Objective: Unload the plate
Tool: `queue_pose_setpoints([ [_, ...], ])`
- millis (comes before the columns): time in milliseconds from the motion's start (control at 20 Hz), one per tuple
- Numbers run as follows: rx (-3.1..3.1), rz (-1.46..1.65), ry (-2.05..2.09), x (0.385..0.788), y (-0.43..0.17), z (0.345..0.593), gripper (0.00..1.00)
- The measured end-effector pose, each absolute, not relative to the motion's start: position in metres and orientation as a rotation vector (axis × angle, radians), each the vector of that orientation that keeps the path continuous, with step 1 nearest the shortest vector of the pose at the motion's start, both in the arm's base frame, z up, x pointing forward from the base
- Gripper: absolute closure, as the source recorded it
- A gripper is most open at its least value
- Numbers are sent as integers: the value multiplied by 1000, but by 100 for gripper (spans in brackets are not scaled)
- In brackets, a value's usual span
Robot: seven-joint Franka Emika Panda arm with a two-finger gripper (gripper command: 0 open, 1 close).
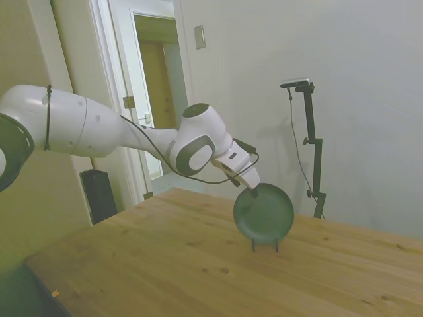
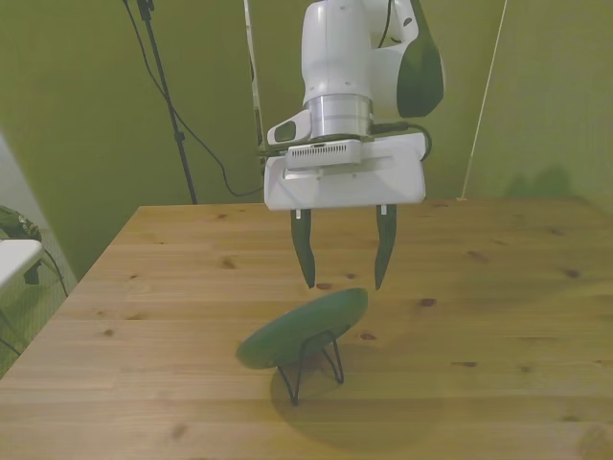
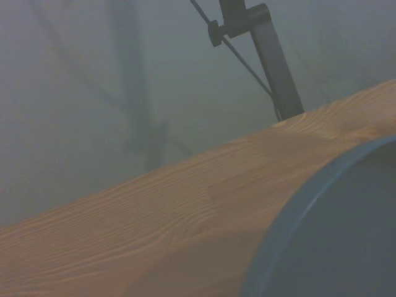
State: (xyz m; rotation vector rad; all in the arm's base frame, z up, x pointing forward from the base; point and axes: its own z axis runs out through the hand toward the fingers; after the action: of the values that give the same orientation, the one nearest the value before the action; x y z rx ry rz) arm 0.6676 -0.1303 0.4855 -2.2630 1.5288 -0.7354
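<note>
Gripper poised over the plate on its stand.

The plate [image 1: 264, 214] sits propped on edge in a thin wire stand [image 2: 311, 362] near the middle of the table [image 1: 165, 264]. The gripper [image 2: 343, 283] hangs just above the plate's upper rim, fingers spread wide and holding nothing. Up close, the plate's rim [image 3: 291, 216] fills the wrist view's corner.
</note>
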Motion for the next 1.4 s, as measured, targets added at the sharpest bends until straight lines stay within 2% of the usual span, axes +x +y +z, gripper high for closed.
queue_pose_setpoints([
  [200,-2270,-735,1511,679,-123,481,0],
  [250,-2271,-735,1506,680,-121,481,100],
  [550,-2266,-738,1491,681,-115,487,100],
  [1400,-2283,-717,1478,675,-114,481,100],
])
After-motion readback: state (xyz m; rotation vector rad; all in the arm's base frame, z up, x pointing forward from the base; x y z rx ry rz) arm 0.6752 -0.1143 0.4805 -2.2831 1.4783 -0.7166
